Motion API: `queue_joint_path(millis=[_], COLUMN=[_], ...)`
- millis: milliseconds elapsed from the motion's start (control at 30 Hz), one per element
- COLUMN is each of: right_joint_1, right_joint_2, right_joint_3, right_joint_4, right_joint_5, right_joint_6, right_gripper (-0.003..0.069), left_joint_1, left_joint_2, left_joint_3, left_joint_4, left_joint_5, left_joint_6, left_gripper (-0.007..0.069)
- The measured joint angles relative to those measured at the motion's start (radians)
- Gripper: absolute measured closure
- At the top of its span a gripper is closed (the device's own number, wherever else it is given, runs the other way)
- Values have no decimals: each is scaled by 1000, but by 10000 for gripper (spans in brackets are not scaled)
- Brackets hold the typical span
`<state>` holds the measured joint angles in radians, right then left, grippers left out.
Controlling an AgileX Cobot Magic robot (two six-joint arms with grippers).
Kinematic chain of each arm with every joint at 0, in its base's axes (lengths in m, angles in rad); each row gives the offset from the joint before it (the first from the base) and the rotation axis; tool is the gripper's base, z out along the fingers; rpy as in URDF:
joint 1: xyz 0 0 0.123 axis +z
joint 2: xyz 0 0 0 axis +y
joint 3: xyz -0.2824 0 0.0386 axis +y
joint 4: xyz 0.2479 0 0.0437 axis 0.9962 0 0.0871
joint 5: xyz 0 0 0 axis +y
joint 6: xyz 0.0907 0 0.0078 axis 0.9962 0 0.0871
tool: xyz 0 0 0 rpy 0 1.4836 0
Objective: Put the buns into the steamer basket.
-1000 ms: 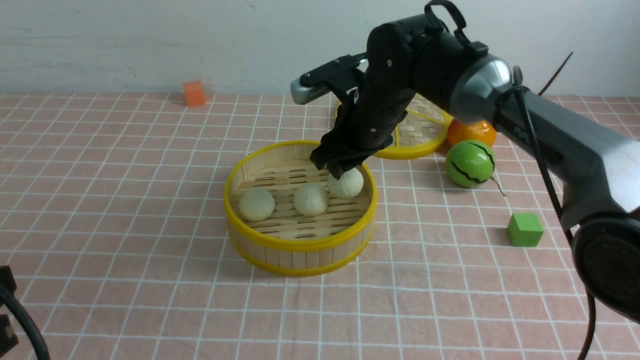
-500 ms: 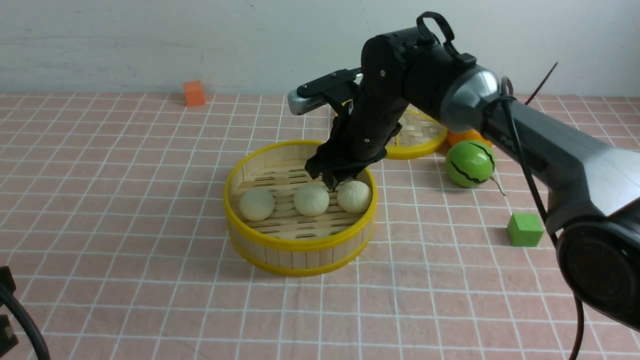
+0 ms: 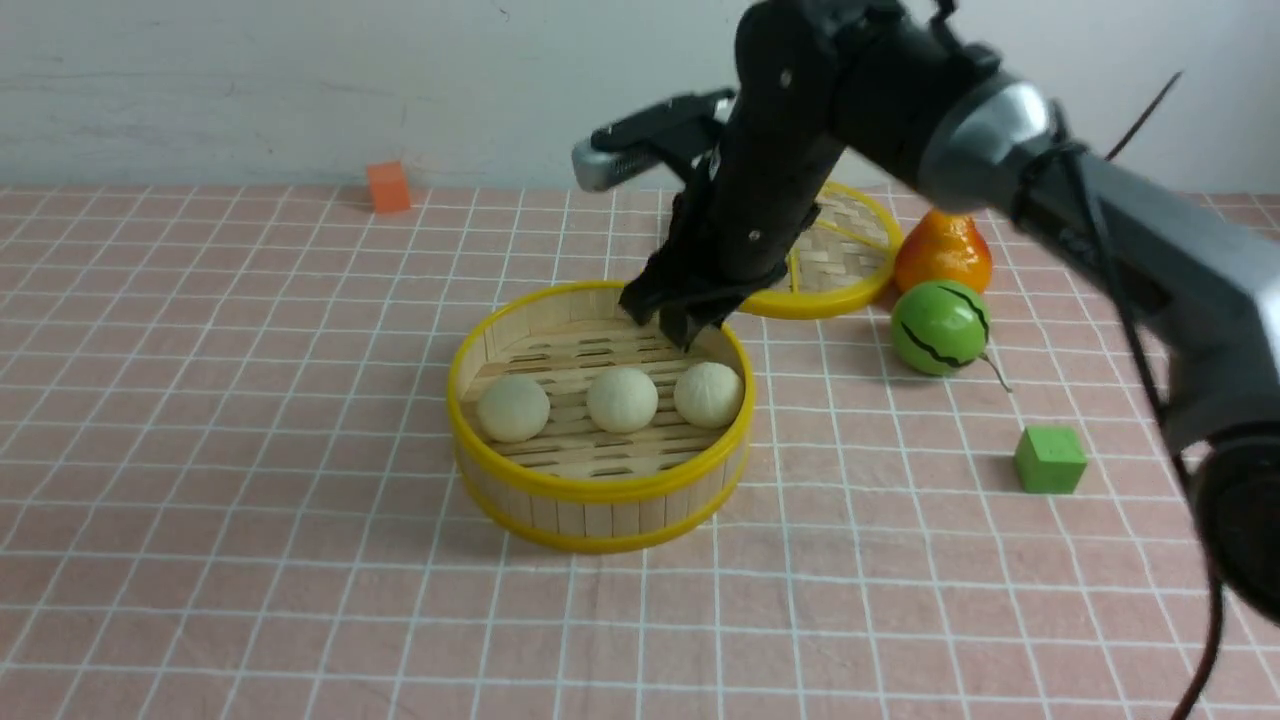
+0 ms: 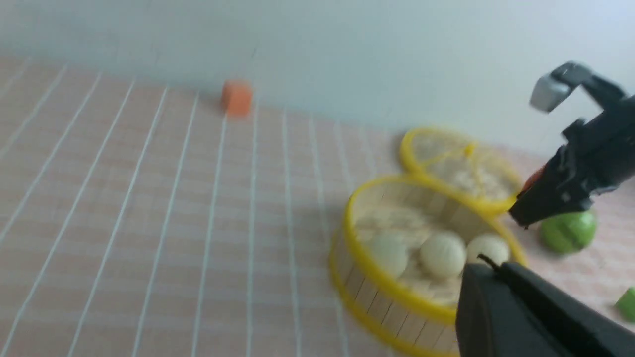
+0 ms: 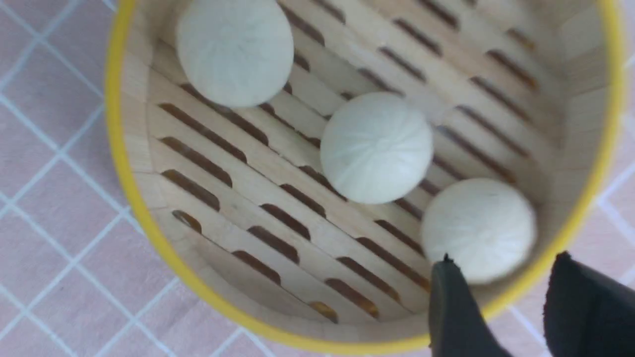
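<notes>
Three cream-white buns (image 3: 513,408) (image 3: 622,399) (image 3: 709,394) lie in a row on the slatted floor of the steamer basket (image 3: 600,490). My right gripper (image 3: 678,325) hangs open above the basket's far rim, just behind the right-hand bun, holding nothing. In the right wrist view its fingers (image 5: 503,263) straddle the yellow rim (image 5: 124,163) beside the nearest bun (image 5: 478,229). My left gripper (image 4: 488,265) is shut and empty, well away from the basket (image 4: 377,277), and does not show in the front view.
The woven lid (image 3: 840,260) lies flat behind the basket, partly behind my right arm. An orange fruit (image 3: 945,255) and a green striped melon (image 3: 940,327) sit to its right. A green cube (image 3: 1049,459) lies nearer right, an orange cube (image 3: 388,187) by the back wall.
The third bun left my right gripper's jaws and settled at the basket's right side. The gripper rose and drew back over the far rim, its jaws narrowing.
</notes>
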<state>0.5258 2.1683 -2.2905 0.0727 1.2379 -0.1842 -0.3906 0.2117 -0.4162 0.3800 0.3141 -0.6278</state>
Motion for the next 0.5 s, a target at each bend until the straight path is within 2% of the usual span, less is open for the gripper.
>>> queue_joint_path(millis=[67,133,267,333,433,500], right_joint_1=[0,0,0,0,0,0], right_joint_2=[-78,-208,-470,-556,-678,-814], right_joint_3=[3,21,171,256,394,564], right_joint_4=[-25,-73,-168,-197,-222,-213], right_joint_5=[5,6,5,-27,-126,-266], right_joint_6=[-10,-7,17,30,52,66], right_gripper=[429,485,641,672,678,673], left_joint_1=[0,0,0,0,0,0], left_joint_2=[-62,-126,-200,-200,-200,-200], left_joint_3=[41,90,150,151,151,151], left_joint_4=[-3,-2,38,49,58,59], left_joint_5=[-50,-77,-123,-137,-150,-152], left_joint_6=[11,17,24,24,24,24], left_gripper=[620,620,620,620,622,630])
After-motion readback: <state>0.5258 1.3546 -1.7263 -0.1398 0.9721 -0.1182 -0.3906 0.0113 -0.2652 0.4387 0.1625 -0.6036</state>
